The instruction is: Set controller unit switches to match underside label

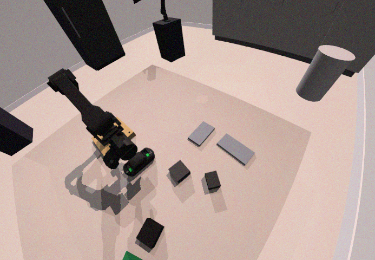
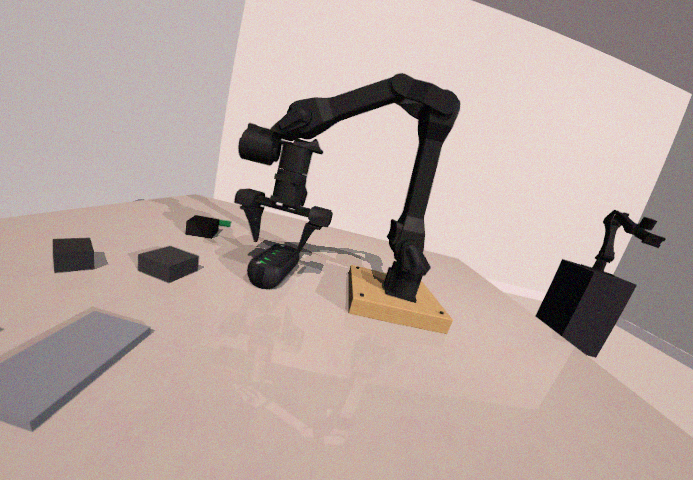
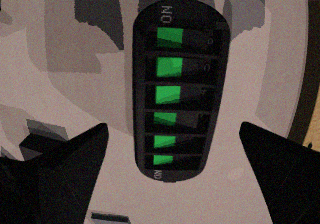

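Note:
The dark grey controller unit (image 1: 142, 166) (image 2: 270, 268) (image 3: 180, 91) sits on its base on the bench, switches up, just in front of the arm's wooden base. In the wrist view its six rocker switches run in a row, each with the green end to the left; the three nearer ones show slanted green faces. The label is hidden underneath. My gripper (image 2: 279, 242) (image 3: 176, 130) is wide open and empty. It hangs straight above the unit with one finger on each side, clear of it.
The arm stands on a wooden base (image 1: 128, 131) (image 2: 398, 308). Dark blocks (image 1: 179, 171) (image 1: 212, 180) (image 1: 149, 232) and two grey plates (image 1: 201, 133) (image 1: 235, 149) lie to the right of the unit. A grey cylinder (image 1: 324, 73) stands at the far right.

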Available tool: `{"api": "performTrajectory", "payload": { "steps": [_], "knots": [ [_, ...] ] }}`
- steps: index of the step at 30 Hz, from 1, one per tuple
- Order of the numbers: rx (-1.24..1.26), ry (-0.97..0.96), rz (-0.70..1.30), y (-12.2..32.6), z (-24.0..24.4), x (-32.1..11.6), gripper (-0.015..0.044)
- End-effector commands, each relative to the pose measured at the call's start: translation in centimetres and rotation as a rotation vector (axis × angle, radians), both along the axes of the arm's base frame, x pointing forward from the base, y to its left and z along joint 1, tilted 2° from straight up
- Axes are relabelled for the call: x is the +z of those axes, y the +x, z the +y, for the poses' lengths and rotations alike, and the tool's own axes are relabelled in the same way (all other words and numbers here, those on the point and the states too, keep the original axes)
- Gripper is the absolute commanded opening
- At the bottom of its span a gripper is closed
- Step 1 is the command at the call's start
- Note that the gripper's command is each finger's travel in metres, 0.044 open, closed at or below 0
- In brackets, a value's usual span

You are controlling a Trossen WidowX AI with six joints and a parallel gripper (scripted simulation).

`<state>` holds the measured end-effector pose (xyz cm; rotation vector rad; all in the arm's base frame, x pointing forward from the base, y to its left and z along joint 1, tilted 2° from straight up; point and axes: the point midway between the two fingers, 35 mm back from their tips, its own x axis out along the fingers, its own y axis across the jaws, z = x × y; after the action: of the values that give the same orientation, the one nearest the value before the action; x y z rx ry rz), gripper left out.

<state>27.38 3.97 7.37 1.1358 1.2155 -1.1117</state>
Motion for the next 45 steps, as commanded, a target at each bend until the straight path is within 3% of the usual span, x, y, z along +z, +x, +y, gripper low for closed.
{"api": "performTrajectory", "payload": {
  "steps": [1, 6, 10, 27, 36, 45],
  "knots": [
    [0.006, -0.001, 0.000, 0.0, 0.0, 0.3, 0.0440],
    [0.000, 0.000, 0.000, -0.1, 0.2, 4.8, 0.0440],
    [0.000, 0.000, 0.000, -0.1, 0.2, 5.0, 0.0440],
    [0.000, 0.000, 0.000, -0.1, 0.2, 5.0, 0.0000],
    [0.000, 0.000, 0.000, -0.1, 0.2, 5.0, 0.0000],
    [0.006, 0.000, -0.001, -0.1, 0.2, 5.0, 0.0236]
  ]
}}
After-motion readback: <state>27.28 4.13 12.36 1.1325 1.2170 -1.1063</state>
